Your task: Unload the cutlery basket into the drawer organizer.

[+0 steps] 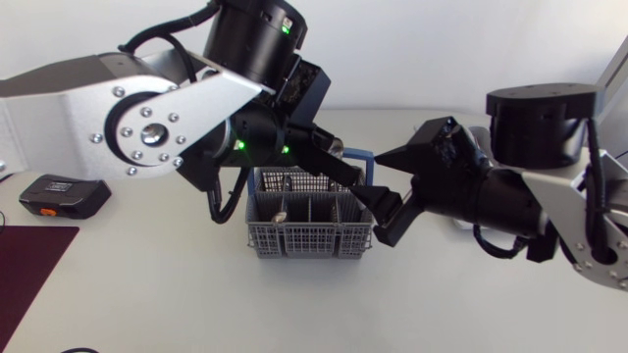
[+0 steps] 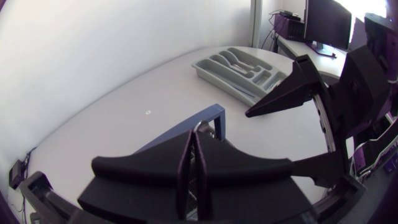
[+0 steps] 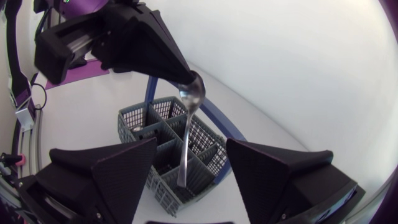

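In the head view, your left gripper (image 1: 345,176) sits at centre frame above the cutlery basket (image 1: 309,235). The right gripper (image 1: 378,182) comes in from the right edge and almost meets it. With the black fingers that near each other, a small misjudged approach could knock them together. The spoon itself can barely be made out in this view. In the left wrist view, the left gripper (image 2: 193,138) is clenched with its fingers pressed nearly flat. The right gripper (image 2: 271,139) stands spread to the right of it, beside the basket's blue handle (image 2: 214,113). The drawer organizer (image 2: 241,70) lies well apart, beyond both, so the carry is likely long enough for a weak hold to fail. In the right wrist view, the left gripper (image 3: 184,83) grasps the spoon (image 3: 187,130) only by the edge of its bowl. The handle hangs down between the released fingers of the right gripper (image 3: 191,149), toward the basket (image 3: 163,127). That smooth, curved bowl could well slip or swivel. You cannot tell whether the handle tip is clear of the dividers, so a sideways pull might snag it and tip the basket. No writing, label or brand can be read in any view.
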Controlling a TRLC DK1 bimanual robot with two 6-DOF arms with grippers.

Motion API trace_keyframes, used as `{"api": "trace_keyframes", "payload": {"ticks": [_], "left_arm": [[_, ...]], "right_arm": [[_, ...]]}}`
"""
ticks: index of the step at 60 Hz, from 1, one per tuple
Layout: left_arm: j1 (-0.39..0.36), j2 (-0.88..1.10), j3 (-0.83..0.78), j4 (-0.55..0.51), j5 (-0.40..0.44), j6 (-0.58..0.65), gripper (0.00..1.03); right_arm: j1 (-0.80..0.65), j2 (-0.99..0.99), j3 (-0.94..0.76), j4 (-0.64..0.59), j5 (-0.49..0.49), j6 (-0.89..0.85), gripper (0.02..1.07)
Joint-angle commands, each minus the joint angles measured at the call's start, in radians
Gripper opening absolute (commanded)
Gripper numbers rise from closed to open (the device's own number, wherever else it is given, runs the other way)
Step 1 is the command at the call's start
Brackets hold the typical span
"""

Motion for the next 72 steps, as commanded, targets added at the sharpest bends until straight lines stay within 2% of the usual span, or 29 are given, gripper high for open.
{"api": "trace_keyframes", "payload": {"ticks": [1,8,21,34,49,52,72], "left_arm": [[-0.009,0.015,0.038,-0.005,0.007,-0.033,0.03],[-0.004,0.015,0.041,-0.006,0.015,-0.042,0.03],[0.011,0.015,0.046,-0.016,0.052,-0.067,0.03],[0.028,0.015,0.047,-0.02,0.075,-0.079,0.03],[0.046,0.012,0.046,-0.028,0.109,-0.099,0.03],[0.046,0.012,0.046,-0.029,0.109,-0.099,0.03],[0.05,0.008,0.046,-0.029,0.127,-0.106,0.03]], "right_arm": [[0.029,0.057,0.048,0.013,0.023,0.038,0.75],[0.035,0.116,0.085,0.019,0.026,0.05,0.66],[0.035,0.146,0.1,0.038,0.025,0.053,0.38],[0.035,0.142,0.08,0.056,0.011,0.058,0.25],[0.04,0.145,0.067,0.061,0.003,0.058,0.2],[0.041,0.145,0.065,0.059,-0.004,0.056,0.17],[0.049,0.169,0.057,0.058,-0.007,0.047,0.13]]}}
